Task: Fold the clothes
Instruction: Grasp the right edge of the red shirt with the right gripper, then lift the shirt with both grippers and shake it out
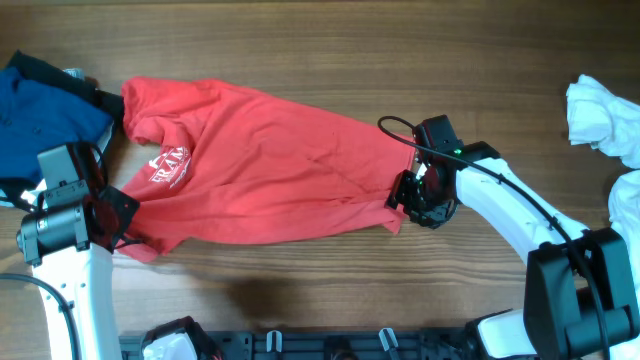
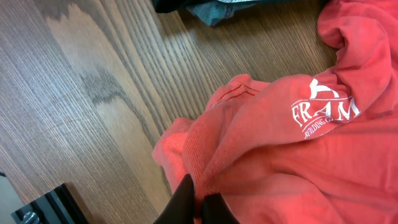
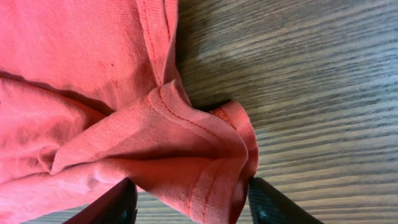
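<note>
A red T-shirt (image 1: pixel 260 160) with white lettering lies spread and rumpled across the middle of the wooden table. My left gripper (image 1: pixel 125 218) is at its lower left corner. In the left wrist view its fingers (image 2: pixel 199 208) are pinched together on a fold of the shirt's edge (image 2: pixel 205 149). My right gripper (image 1: pixel 408 195) is at the shirt's lower right corner. In the right wrist view its fingers (image 3: pixel 189 205) stand wide apart with the bunched hem (image 3: pixel 199 155) between them, not squeezed.
A dark blue garment (image 1: pixel 40 110) lies at the far left, and its edge shows in the left wrist view (image 2: pixel 217 7). A crumpled white cloth (image 1: pixel 605 120) lies at the right edge. A black rack (image 1: pixel 330 345) runs along the front edge.
</note>
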`<state>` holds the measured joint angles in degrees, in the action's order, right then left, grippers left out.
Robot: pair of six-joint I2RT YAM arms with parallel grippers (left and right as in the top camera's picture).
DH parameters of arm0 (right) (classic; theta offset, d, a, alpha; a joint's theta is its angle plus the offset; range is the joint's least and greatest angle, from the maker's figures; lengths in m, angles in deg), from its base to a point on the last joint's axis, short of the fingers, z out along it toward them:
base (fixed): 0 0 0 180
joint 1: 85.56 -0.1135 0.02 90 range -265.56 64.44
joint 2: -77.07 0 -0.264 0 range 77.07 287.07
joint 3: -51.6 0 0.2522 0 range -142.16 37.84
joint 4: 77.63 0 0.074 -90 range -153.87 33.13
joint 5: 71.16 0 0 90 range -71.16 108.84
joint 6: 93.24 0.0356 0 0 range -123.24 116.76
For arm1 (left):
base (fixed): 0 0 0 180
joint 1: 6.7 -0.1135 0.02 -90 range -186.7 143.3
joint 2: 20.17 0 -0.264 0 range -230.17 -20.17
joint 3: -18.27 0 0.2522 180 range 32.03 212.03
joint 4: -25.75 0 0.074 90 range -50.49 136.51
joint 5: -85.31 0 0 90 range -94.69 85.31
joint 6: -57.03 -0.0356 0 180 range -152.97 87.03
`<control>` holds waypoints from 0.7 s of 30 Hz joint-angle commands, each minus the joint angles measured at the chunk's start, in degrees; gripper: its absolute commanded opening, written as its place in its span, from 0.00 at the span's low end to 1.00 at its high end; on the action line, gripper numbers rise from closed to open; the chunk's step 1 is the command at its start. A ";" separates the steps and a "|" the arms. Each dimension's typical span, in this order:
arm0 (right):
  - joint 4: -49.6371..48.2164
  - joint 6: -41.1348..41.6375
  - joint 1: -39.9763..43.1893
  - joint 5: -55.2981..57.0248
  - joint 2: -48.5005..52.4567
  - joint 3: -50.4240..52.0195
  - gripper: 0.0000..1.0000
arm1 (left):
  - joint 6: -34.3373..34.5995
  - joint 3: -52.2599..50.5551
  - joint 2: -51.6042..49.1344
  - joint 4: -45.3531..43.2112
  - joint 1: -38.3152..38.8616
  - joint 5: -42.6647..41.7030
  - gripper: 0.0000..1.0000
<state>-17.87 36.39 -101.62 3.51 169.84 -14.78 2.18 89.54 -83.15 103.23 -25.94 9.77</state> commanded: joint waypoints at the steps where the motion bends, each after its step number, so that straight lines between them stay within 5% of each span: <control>1: -0.37 1.29 -0.22 1.27 0.02 0.61 0.54 | -0.48 0.94 0.57 0.00 -0.42 -0.11 0.04; 3: -1.11 2.01 -0.22 2.08 0.02 0.61 0.45 | -0.48 0.94 0.57 0.02 -0.42 -0.11 0.04; 4: -1.62 1.95 -0.22 2.05 0.02 0.61 0.33 | -0.48 0.94 0.57 0.02 -0.42 -0.11 0.04; 5: -2.05 1.92 -0.22 2.05 0.02 0.61 0.11 | -0.48 0.94 0.57 0.02 -0.42 -0.11 0.04; 6: -2.38 1.90 -0.22 2.08 0.02 0.61 0.04 | -0.48 0.94 0.57 0.02 -0.42 -0.11 0.04; 15: -3.06 -5.57 1.57 4.31 -2.47 -2.71 0.04 | -1.03 0.96 0.59 -0.15 -0.42 -1.49 0.04; 21: 11.23 -15.89 10.93 9.79 -14.08 -23.37 0.04 | -14.49 6.43 0.63 0.04 -0.42 -19.23 0.04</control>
<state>-9.72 27.15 -93.73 9.60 161.87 -28.77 -4.55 90.59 -83.15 101.84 -26.01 0.22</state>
